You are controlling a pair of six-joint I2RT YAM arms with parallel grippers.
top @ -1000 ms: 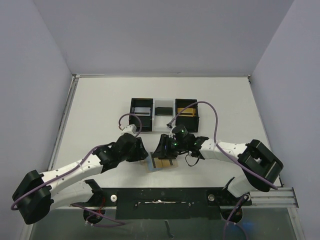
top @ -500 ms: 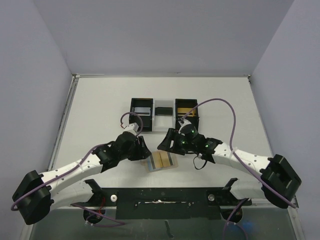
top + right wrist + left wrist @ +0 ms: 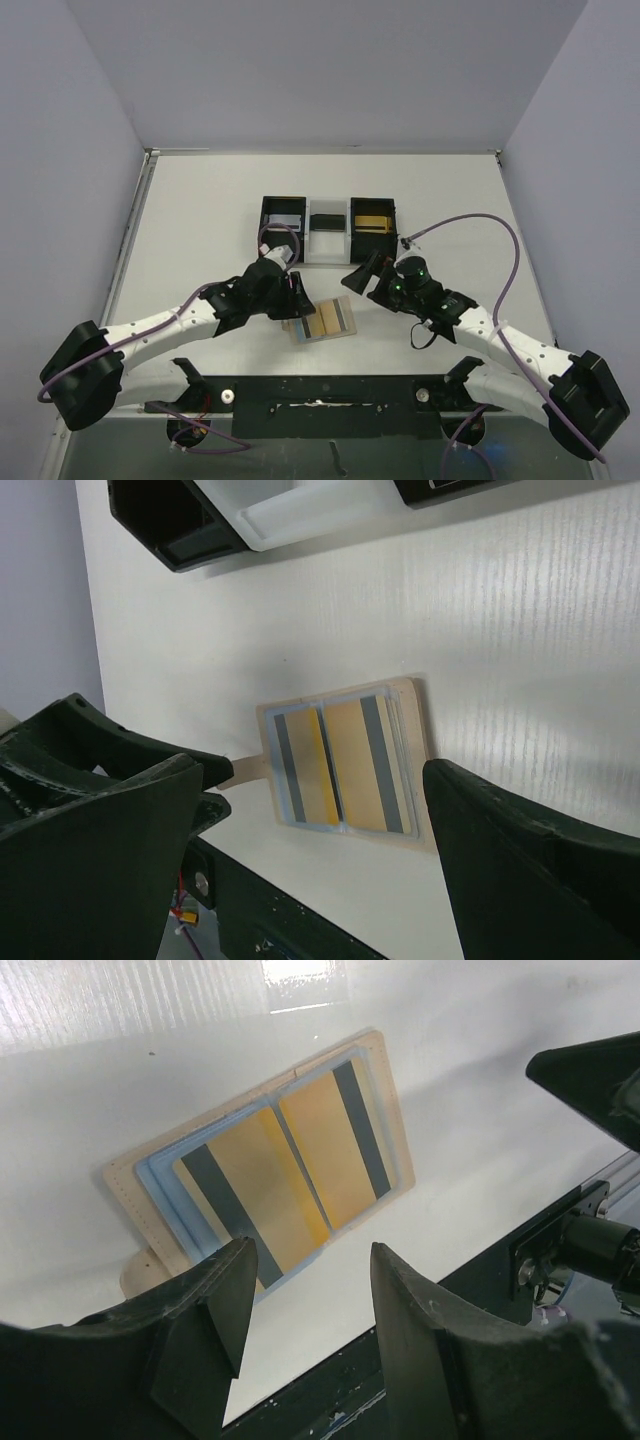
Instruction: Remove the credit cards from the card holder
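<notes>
card holder (image 3: 125, 1188): lies flat and open on the table (image 3: 200, 220), on the arm-base side of the tray (image 3: 326, 248), near it but apart, about level with the tray's middle compartment. tan, face up, turned a little askew to the tray's long edge.

credit cards (image 3: 250, 1195): lying on the open holder. two yellow faces side by side, each with a dark grey stripe along its outer edge. light blue-grey shows around and under them as a thin border inside the tan rim. none lifted.

left gripper (image 3: 310, 1255): on the arm-base side of the tray's left compartment, at the holder's end on that side. claw half apart; its fingers (image 3: 200, 1340) stand either side of a gap with only the holder's edge and bare table seen through it, nothing clamped. a small tan tab (image 3: 245, 770) sticks out of the holder toward this claw; from the right wrist view a finger meets the tab's end, but whether it presses on it i cannot tell.

right gripper (image 3: 315, 770): on the arm-base side of the tray's right compartment, off the holder's corner nearest the tray, not touching it. claw spread wide, empty.

tray: gold-coloured piece (image 3: 372, 220) in the right compartment, pale piece (image 3: 283, 220) in the left.
</notes>
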